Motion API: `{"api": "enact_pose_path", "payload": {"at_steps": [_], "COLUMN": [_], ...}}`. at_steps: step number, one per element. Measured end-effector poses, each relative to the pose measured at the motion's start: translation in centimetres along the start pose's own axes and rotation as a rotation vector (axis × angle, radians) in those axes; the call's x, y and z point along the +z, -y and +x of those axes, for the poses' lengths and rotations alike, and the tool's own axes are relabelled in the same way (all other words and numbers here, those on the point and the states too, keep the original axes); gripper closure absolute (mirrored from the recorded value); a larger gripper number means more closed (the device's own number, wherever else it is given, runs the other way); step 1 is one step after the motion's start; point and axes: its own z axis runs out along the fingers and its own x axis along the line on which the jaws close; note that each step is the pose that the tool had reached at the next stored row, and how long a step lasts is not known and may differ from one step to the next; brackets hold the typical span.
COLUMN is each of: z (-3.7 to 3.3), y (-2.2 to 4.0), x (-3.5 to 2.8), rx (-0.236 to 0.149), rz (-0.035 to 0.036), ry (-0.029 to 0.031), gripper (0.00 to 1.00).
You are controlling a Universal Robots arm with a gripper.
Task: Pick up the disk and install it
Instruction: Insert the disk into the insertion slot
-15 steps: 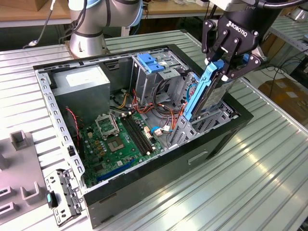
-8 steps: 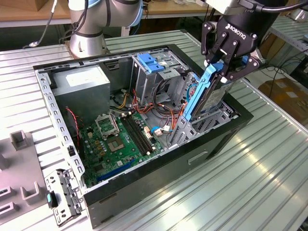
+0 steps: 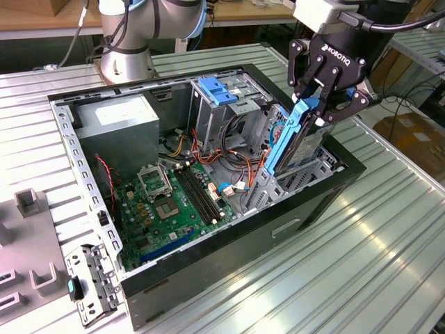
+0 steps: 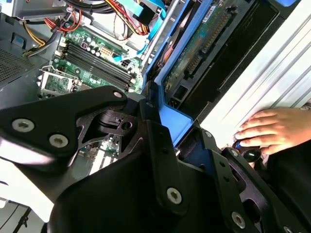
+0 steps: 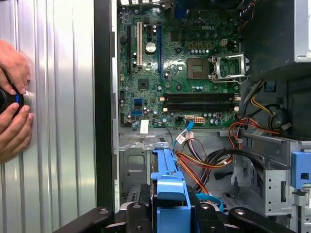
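One disk (image 3: 297, 142), gripped on edge by the pincer (image 3: 320, 110), long axis steeply upright, slightly tilted

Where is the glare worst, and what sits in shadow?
Exterior view: bright glare streaks the ribbed table, while the hand shut on the disk is evenly lit. Second wrist view: the table is washed out white and the hand is a dark mass in front. First wrist view: the power supply lies in deep shadow; the circuit board is well lit.

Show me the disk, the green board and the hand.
disk (image 3: 281, 142): exterior view, blue rail.
green board (image 5: 167, 73): first wrist view, green surface.
hand (image 4: 273, 128): second wrist view, its middle.
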Motion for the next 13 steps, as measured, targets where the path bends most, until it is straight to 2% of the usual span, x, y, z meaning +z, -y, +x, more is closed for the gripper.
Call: {"api": "enact_pose_path", "payload": {"at_steps": [6, 13], "z": [0.04, 0.15], "y": [0.0, -0.01], "x": [0.65, 2.11], "rx": [0.0, 0.0], "rz": [0.0, 0.0], "ry": [0.0, 0.0001], "gripper": [0.63, 0.63]}}
